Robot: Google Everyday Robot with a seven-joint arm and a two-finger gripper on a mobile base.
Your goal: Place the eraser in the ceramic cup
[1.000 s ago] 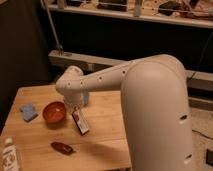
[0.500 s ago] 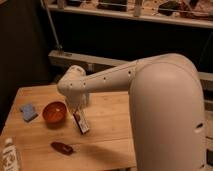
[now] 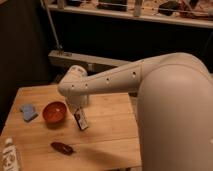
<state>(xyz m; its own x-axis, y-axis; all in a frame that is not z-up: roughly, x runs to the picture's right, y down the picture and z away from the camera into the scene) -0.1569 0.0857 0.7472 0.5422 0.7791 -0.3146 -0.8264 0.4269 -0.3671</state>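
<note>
The eraser (image 3: 82, 122), a small block with a white, red and dark wrapper, hangs tilted above the wooden table (image 3: 112, 132), just right of the red bowl. My gripper (image 3: 77, 112) comes down from the white arm onto its upper end. It is shut on the eraser, and the wrist covers most of the fingers. The ceramic cup (image 3: 84, 100) is a pale blue cylinder just behind the gripper. The arm crossing in front hides most of it.
A wide red-orange bowl (image 3: 54, 112) sits left of the eraser, with a flat blue pad (image 3: 28, 112) further left. A dark red lumpy object (image 3: 62, 148) lies near the front edge. A white bottle (image 3: 10, 155) stands at the front left corner. A dark shelf rises behind the table.
The arm has moved up a little with the eraser. The jaws have closed on the eraser's upper end, and the eraser has risen slightly with them.
</note>
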